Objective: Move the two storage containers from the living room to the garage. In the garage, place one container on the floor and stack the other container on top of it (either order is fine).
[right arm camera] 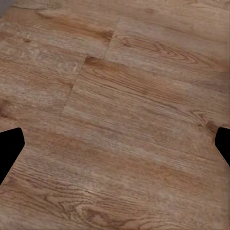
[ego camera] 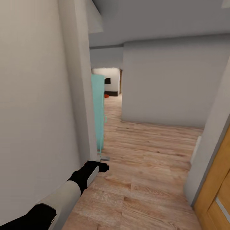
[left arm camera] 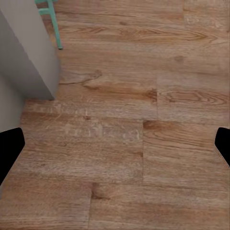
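You see a grained wood-plank floor (ego camera: 150, 166) with slight sheen, matt plastered walls (ego camera: 35, 95), and a smooth varnished wooden door (ego camera: 217, 188).

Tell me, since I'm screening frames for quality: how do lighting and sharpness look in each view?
Head view: soft even light, far room brighter, distant details blurry. Left wrist view: wood floor evenly lit, grain slightly soft, no glare. Right wrist view: grain crisp on the planks, no shadows.
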Motion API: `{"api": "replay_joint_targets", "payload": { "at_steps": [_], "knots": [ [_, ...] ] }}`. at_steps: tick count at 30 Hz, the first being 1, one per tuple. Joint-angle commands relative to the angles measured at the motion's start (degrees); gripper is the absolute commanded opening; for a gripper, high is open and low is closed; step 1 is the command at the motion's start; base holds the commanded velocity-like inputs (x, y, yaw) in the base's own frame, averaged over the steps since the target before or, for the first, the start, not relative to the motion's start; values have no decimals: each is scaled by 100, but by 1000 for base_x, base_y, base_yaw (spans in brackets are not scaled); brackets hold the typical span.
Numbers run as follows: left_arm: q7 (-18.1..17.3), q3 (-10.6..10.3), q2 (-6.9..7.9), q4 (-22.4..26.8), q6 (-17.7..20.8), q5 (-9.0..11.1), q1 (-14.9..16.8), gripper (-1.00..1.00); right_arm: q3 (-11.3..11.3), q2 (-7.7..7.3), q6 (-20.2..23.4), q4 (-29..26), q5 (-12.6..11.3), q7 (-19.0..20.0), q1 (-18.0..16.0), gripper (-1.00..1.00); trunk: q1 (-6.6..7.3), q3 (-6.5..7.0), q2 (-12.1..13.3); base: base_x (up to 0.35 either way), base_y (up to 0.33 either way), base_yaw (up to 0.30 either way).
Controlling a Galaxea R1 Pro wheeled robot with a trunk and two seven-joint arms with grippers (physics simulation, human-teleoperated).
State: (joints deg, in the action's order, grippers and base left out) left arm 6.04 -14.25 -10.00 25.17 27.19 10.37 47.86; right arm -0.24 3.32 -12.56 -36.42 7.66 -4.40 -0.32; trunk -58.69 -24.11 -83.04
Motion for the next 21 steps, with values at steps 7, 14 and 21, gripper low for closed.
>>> {"api": "replay_joint_targets", "payload": {
  "at_steps": [7, 14, 21],
  "knots": [
    [38, -25, 0, 6, 23, 62, 4, 100, -2, 2, -9, 3, 60, -37, -3, 100, -3, -7, -3, 329, -154, 0],
    [38, -25, 0, 6, 23, 62, 4, 100, -2, 2, -9, 3, 60, -35, -3, 100, -3, -7, -3, 329, -148, 0],
    [37, -25, 0, 6, 21, 62, 4, 100, -2, 2, -9, 3, 60, -35, -3, 100, -3, -7, -3, 329, -120, 0]
  ]
}}
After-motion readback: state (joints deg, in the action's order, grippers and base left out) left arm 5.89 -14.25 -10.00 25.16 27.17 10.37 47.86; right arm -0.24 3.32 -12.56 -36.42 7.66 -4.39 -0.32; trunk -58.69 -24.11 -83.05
